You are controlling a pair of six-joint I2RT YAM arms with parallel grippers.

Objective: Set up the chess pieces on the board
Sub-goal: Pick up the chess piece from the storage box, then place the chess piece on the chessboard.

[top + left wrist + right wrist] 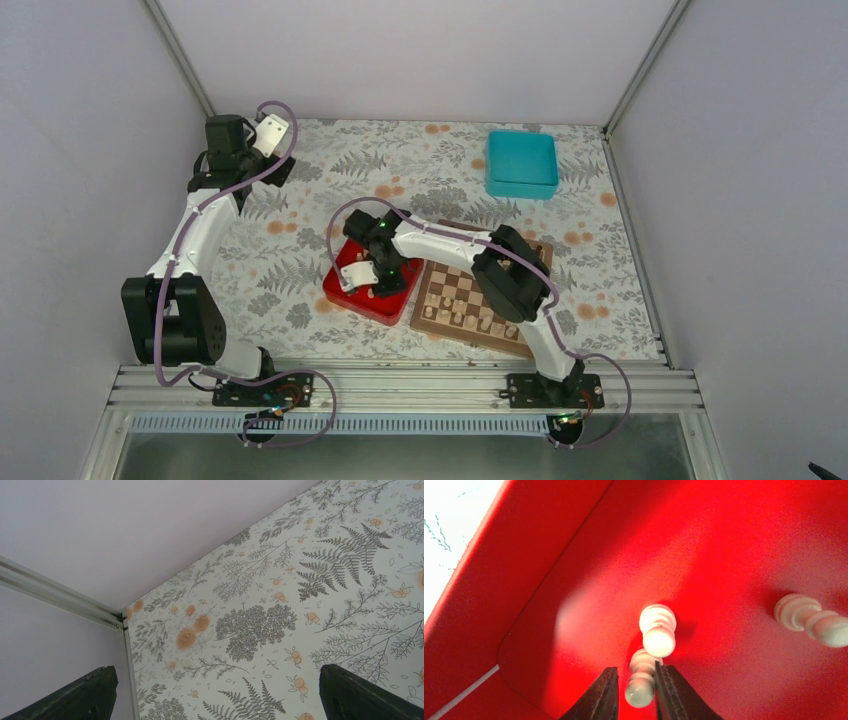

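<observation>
1. Seen from above: two arms [440, 240], one board [452, 290], one red tray [380, 308] and one teal box [522, 163], all on one fern-printed table [300, 250].
2. Right gripper [636, 672] low inside the red tray, just left of the board.
3. Counted in the right wrist view: three pale chess pieces [657, 627] on the tray floor, one between the fingers [596, 700], one just beyond the fingertips, one well apart to the right.
4. Closed to a narrow slot around that first piece, with one finger against it and a sliver of red beside the other. Cannot tell whether firmly gripped.
5. Left gripper [216, 675] at the far left corner, spread wide, with only tablecloth between its two fingers.
6. On the board's near rows: more pale pieces, too small to count.
</observation>
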